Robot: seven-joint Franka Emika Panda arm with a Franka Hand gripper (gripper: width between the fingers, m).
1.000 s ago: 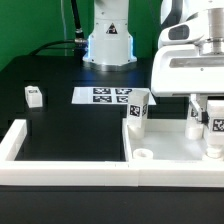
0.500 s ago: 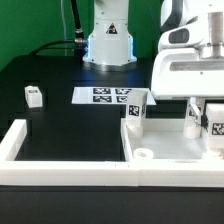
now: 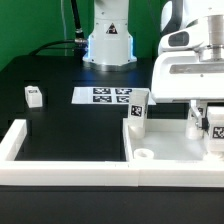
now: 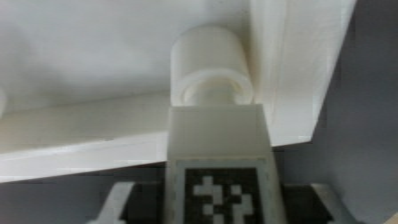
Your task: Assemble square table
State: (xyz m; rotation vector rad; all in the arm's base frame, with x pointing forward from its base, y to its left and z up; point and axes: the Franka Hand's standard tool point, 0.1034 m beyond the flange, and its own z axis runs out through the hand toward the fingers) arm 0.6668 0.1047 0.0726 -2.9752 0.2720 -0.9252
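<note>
Slightly lower now, the gripper [image 3: 212,128] clamps the held leg [image 4: 217,150] at a corner hole of the square tabletop [image 3: 172,150]. Two standing legs look fitted already, while a loose leg [image 3: 33,96] still waits on the table.

Smooth, matt white plastic of square slab [image 3: 170,150] and leg block [image 4: 217,140]; matt black table [image 3: 60,130]; flat printed marker board [image 3: 105,95].

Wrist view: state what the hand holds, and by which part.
A white leg block, gripped by the hand across its tagged end.
</note>
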